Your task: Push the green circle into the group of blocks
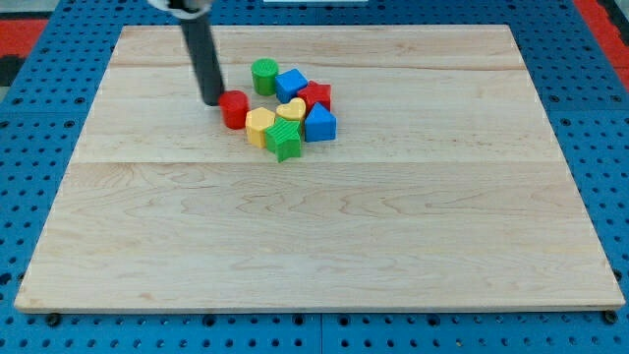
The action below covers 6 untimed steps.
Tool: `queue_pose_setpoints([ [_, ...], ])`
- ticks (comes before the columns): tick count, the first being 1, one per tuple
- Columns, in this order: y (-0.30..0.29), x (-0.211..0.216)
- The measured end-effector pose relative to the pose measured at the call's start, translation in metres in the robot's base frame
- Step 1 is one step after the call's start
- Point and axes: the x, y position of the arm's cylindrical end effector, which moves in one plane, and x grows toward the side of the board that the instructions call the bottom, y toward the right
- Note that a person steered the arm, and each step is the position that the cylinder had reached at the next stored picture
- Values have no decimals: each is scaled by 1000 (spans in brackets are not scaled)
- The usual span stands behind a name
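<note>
The green circle (263, 76) is a short green cylinder at the view's top left of the group, touching a blue block (291, 85). The group also holds a red star-like block (315, 96), a blue block (320, 124), a yellow heart (291, 110), a yellow block (259, 126), a green star-like block (285, 141) and a red cylinder (234, 109) at its left edge. My tip (211, 100) stands just left of the red cylinder, close to it or touching, and left and a little below the green circle.
The wooden board (314, 226) lies on a blue pegboard table (39, 98). The dark rod (201, 54) rises from the tip toward the view's top edge.
</note>
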Motion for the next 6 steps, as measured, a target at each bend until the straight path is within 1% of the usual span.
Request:
queue_pose_setpoints([
  [1,-10,0],
  [2,-28,-41],
  [3,5,-67],
  [4,27,-66],
  [5,37,-53],
  [6,37,-23],
])
